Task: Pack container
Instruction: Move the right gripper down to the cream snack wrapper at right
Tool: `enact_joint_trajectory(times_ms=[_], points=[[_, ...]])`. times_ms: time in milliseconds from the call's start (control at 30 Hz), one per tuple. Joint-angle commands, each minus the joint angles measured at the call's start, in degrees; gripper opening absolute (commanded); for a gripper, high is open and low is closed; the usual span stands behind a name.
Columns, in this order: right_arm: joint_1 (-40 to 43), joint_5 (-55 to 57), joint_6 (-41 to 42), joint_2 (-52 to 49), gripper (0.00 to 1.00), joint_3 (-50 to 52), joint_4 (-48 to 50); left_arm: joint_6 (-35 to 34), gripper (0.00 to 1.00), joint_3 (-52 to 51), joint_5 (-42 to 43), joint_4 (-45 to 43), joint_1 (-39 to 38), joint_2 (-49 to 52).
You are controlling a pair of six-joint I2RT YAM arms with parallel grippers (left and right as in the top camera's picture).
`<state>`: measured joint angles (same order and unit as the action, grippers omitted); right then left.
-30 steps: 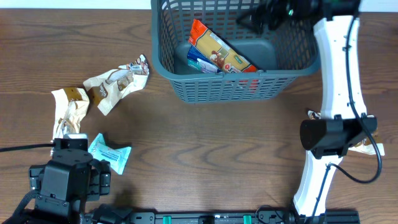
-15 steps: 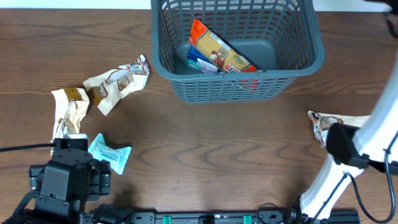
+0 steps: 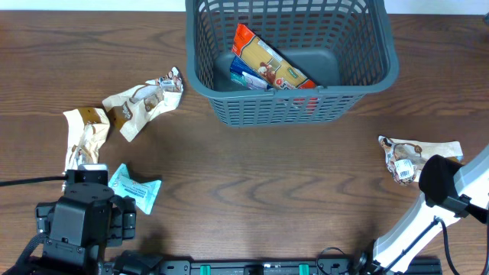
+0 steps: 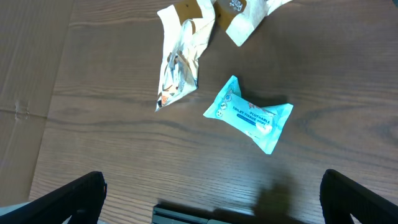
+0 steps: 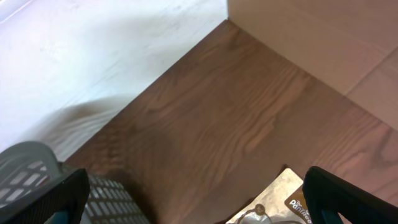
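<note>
- Left gripper (image 4: 214,198): jaws spread wide, empty.
- Right gripper (image 5: 199,202): likewise agape, holding nothing.
- Loose on the table, four: teal packet (image 3: 136,189) lower left, pale wrapper (image 3: 82,137) and tan wrapper (image 3: 144,101) above it, right wrapper (image 3: 416,156) at the right edge.
- One container (image 3: 260,111), top centre; two packets show inside, orange packet (image 3: 267,59) over blue packet (image 3: 244,77).

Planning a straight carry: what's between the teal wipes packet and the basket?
Nothing. In the overhead view the table between the teal packet and the container is bare wood; the crumpled white-brown wrapper sits left of that line.
</note>
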<state>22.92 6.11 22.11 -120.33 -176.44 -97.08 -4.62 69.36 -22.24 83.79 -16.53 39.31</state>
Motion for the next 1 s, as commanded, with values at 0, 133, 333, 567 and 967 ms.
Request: enact_joint_trajectory(times_ms=[0, 133, 333, 567, 967], points=[[-0.2, -3.3, -5.0, 1.0, 0.99, 0.0, -0.2, -0.1, 0.98, 1.0, 0.3, 0.2, 0.2, -0.1], [-0.2, -5.1, -5.4, 1.0, 0.99, 0.2, -0.2, -0.1, 0.99, 1.0, 0.3, 0.2, 0.2, -0.1], [-0.2, -1.8, 2.5, 1.3, 0.99, 7.9, -0.3, -0.1, 0.99, 1.0, 0.3, 0.2, 0.2, -0.1], [0.7, 6.8, 22.1, 5.1, 0.99, 27.4, -0.2, -0.1, 0.99, 1.0, 0.3, 0.2, 0.2, -0.1], [4.5, 7.4, 39.8, 18.6, 0.99, 57.2, -0.2, -0.1, 0.99, 1.0, 0.3, 0.2, 0.2, -0.1]])
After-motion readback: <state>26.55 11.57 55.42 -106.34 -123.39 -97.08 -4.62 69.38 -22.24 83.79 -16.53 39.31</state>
